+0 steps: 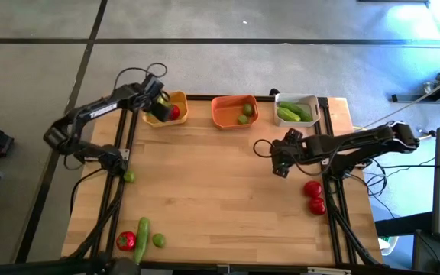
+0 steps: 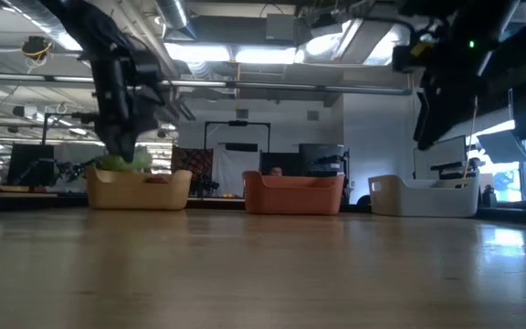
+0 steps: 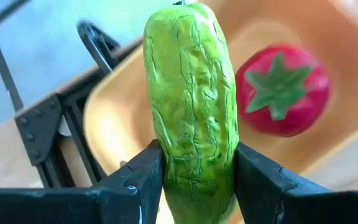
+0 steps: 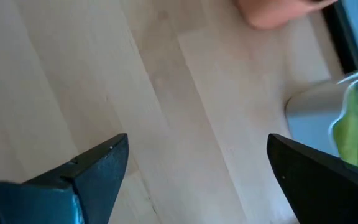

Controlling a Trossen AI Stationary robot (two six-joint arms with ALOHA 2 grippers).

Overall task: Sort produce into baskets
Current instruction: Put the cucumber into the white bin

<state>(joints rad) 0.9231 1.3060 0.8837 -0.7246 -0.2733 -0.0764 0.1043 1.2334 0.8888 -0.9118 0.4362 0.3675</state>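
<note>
While your left gripper [image 1: 159,108] pinches a cucumber [image 3: 192,106] over the yellow basket [image 1: 179,99], beside its tomato [image 3: 283,90], sorting is partway. Your right gripper [image 1: 281,156] gapes empty. Two tomatoes [image 1: 315,196] and four front-left pieces [image 1: 139,235] remain.

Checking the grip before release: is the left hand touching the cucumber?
Touching. The left wrist view shows both fingers of the left hand pressed against the cucumber.
</note>
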